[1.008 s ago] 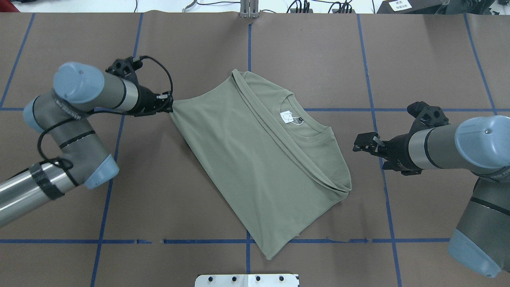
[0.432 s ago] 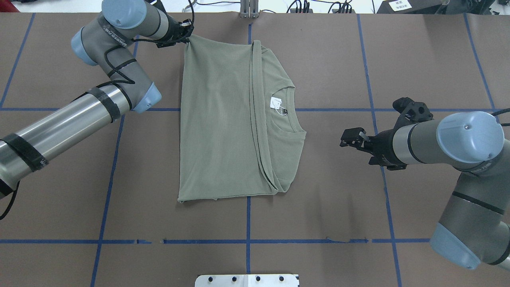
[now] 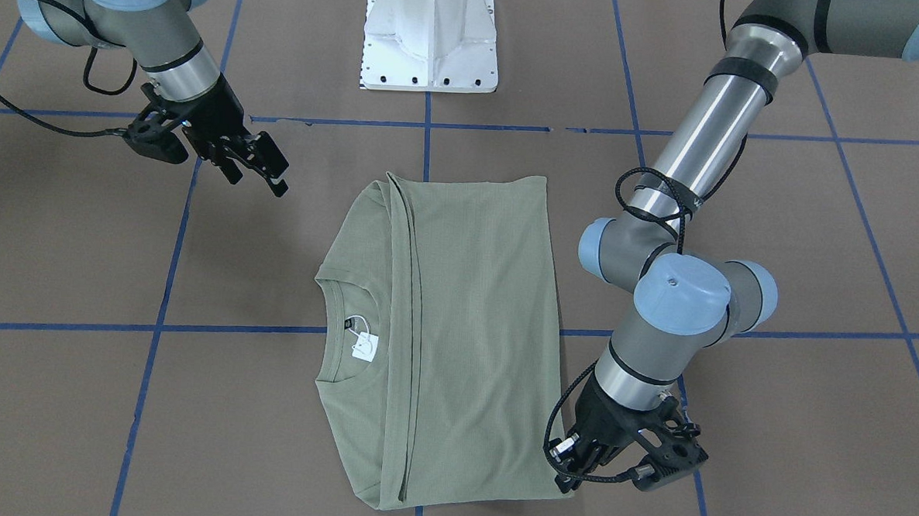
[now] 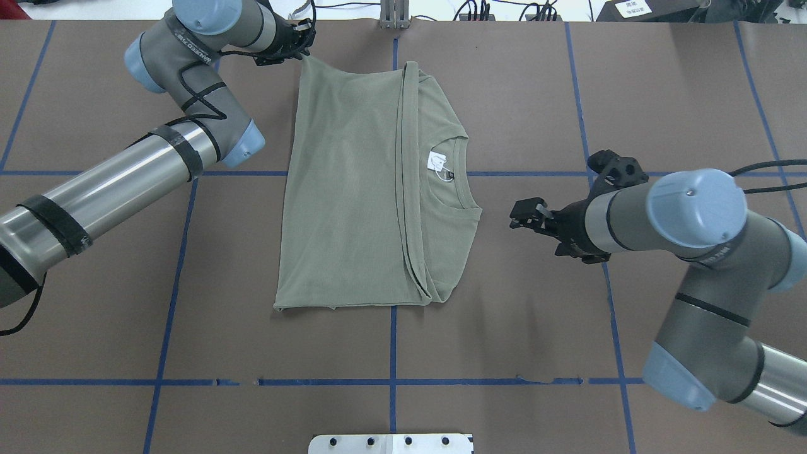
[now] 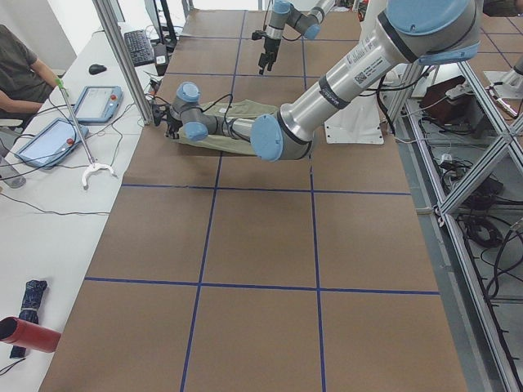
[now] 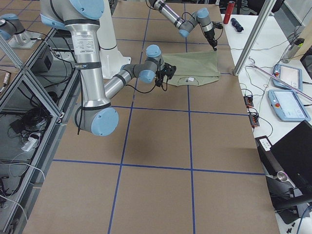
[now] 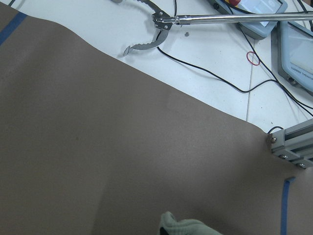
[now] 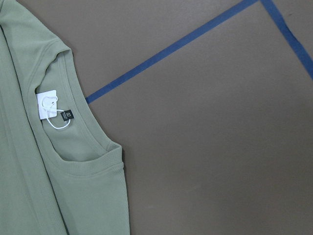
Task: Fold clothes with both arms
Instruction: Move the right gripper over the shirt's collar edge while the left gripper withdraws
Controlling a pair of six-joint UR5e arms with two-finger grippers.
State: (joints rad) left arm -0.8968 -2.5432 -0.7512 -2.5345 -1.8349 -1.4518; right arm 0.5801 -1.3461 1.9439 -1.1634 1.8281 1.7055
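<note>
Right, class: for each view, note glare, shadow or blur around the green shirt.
Overhead exterior: even light, shirt sharp, bright sheen on the left arm's steel tube. Right wrist-mounted: white tag crisp. Left wrist-mounted: shirt scrap at bottom edge looks soft.

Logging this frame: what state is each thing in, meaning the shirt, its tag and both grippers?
shirt, folded lengthwise, lying flat, one far corner pinched and drawn toward the left arm.
tag, exposed inside the collar, facing up.
left gripper, shut on the shirt's far corner.
right gripper, open, empty, beside the collar and apart from the shirt.
</note>
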